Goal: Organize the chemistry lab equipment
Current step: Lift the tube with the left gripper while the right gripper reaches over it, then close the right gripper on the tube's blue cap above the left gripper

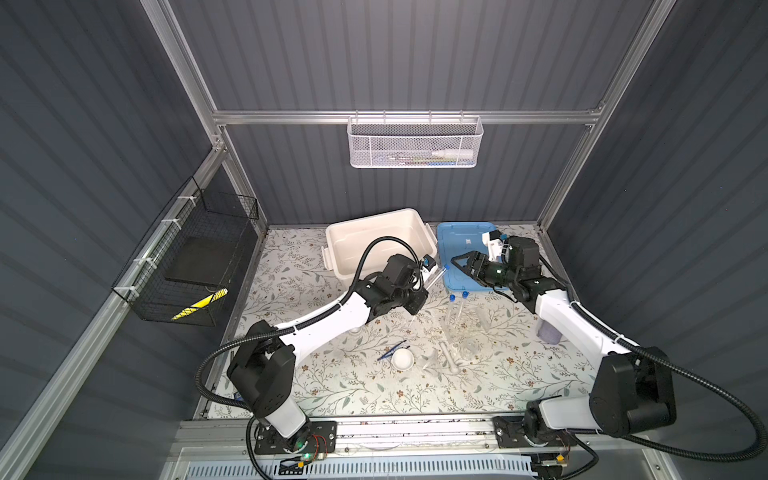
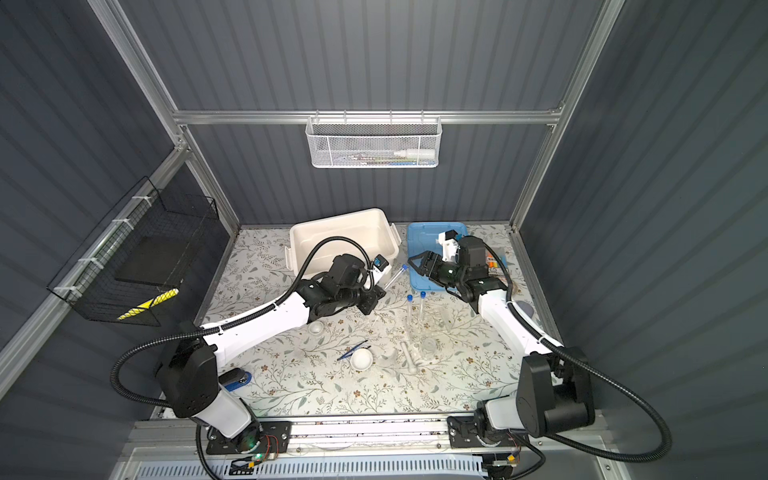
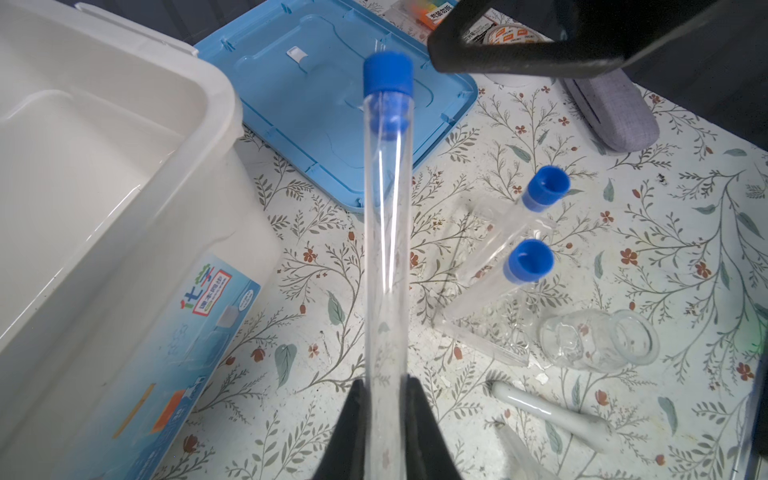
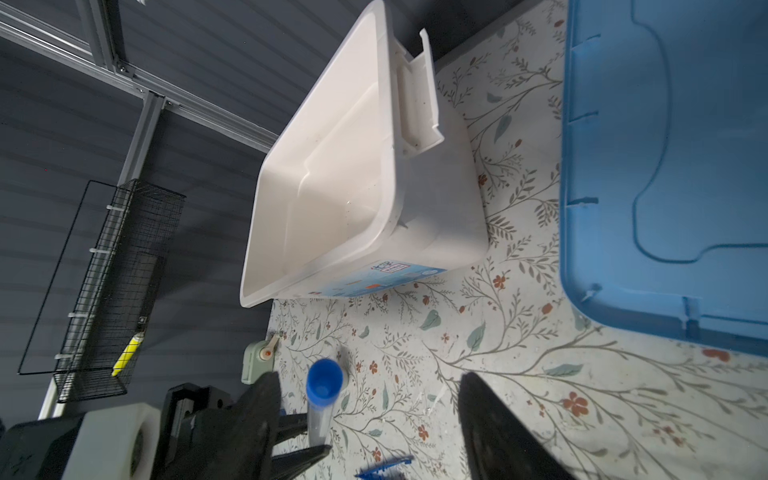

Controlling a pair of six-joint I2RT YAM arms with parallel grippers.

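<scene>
My left gripper is shut on the lower end of a clear blue-capped test tube, held tilted above the mat in both top views. My right gripper stands open just short of the tube's capped end, which sits close to one finger without touching. Two more capped tubes stand in the clear rack. Nearer the front lie a white dish, dark blue tweezers, a white pestle and a small glass jar.
An open white bin and its blue lid sit at the back. A marker pack and a grey cloth lie by the right arm. A white mesh basket hangs on the back wall, a black wire basket on the left.
</scene>
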